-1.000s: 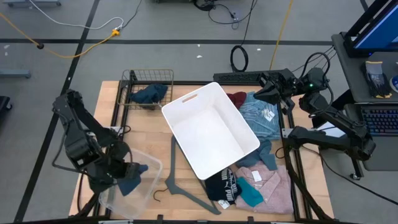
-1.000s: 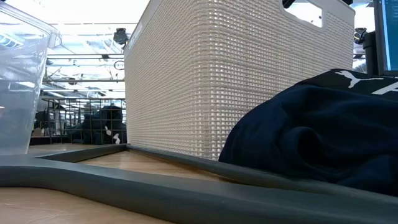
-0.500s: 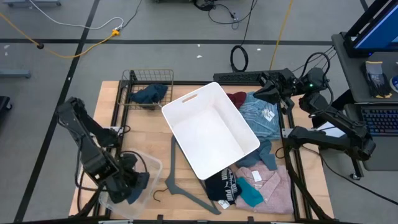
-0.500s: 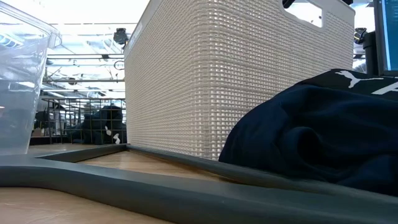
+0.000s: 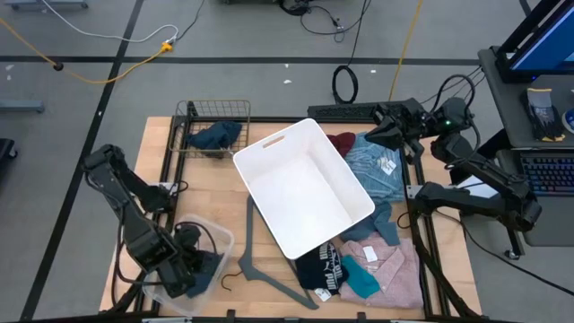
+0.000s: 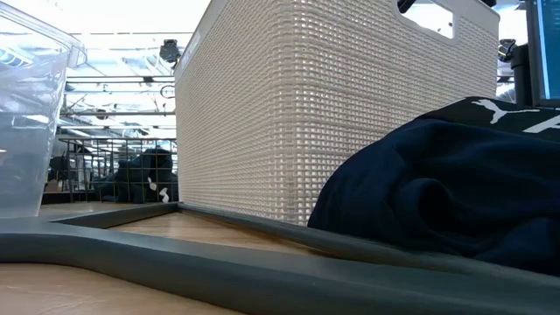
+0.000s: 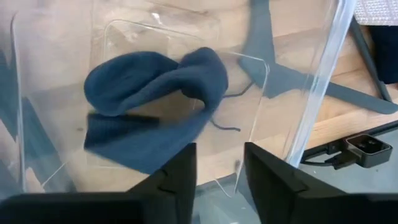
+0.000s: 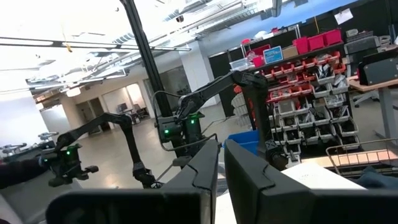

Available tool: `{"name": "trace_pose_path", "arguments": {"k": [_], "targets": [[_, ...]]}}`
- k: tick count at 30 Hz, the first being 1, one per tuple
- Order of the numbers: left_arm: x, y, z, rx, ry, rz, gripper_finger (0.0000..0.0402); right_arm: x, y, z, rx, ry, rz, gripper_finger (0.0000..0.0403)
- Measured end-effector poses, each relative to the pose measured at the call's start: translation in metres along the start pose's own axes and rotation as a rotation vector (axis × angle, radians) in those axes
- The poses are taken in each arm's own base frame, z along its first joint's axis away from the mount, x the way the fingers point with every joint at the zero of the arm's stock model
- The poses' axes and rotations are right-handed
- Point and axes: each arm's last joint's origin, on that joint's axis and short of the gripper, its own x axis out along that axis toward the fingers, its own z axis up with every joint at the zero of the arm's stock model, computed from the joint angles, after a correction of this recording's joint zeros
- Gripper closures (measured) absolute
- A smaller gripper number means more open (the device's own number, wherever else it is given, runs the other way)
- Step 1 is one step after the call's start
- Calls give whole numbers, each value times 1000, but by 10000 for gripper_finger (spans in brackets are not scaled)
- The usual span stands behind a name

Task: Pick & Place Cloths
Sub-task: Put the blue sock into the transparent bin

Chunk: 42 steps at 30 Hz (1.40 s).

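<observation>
My left gripper (image 5: pixel 193 269) (image 7: pixel 219 155) is open, above the clear plastic bin (image 5: pixel 213 239) at the table's near left. A slate-blue cloth (image 7: pixel 155 106) (image 5: pixel 209 266) lies crumpled on the bin's floor just ahead of the fingers, apart from them. My right gripper (image 5: pixel 375 135) (image 8: pixel 221 155) waits shut, raised over the far right. On the table's right lie the maroon cloth (image 5: pixel 342 142), the light-blue shirt (image 5: pixel 377 170), the pink shirt (image 5: pixel 387 265), a teal cloth (image 5: pixel 363 280) and the black printed cloth (image 5: pixel 320 269) (image 6: pixel 437 192). A navy cloth (image 5: pixel 215 136) sits in the wire basket.
A large white woven basket (image 5: pixel 305 188) (image 6: pixel 332 114) stands in the table's middle. A grey hanger (image 5: pixel 256 265) lies flat between it and the bin. The wire basket (image 5: pixel 193 112) is at the far left. The clear bin's walls stand below my left gripper.
My left gripper has moved toward the near edge and down over the clear bin. The slate-blue cloth, which hung below it over the bin a second ago, now lies on the bin's floor.
</observation>
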Motion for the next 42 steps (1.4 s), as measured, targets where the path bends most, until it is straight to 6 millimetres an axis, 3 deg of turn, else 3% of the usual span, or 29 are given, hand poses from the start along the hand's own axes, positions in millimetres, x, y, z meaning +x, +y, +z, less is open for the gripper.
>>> {"name": "trace_pose_path", "arguments": {"k": [7, 18, 31, 42], "targets": [[-15, 3, 7, -17, 0, -92, 230, 2, -5, -2, 48, 11, -3, 383], [-41, 6, 25, 56, -203, -358, 284, 0, 2, -4, -10, 116, 160, 383], [-66, -6, 34, 293, -655, -669, 396, -18, 54, 2, 13, 215, 355, 383], [-82, -21, 32, 510, -931, -693, 396, -40, 105, 5, 0, 156, 405, 383]]}}
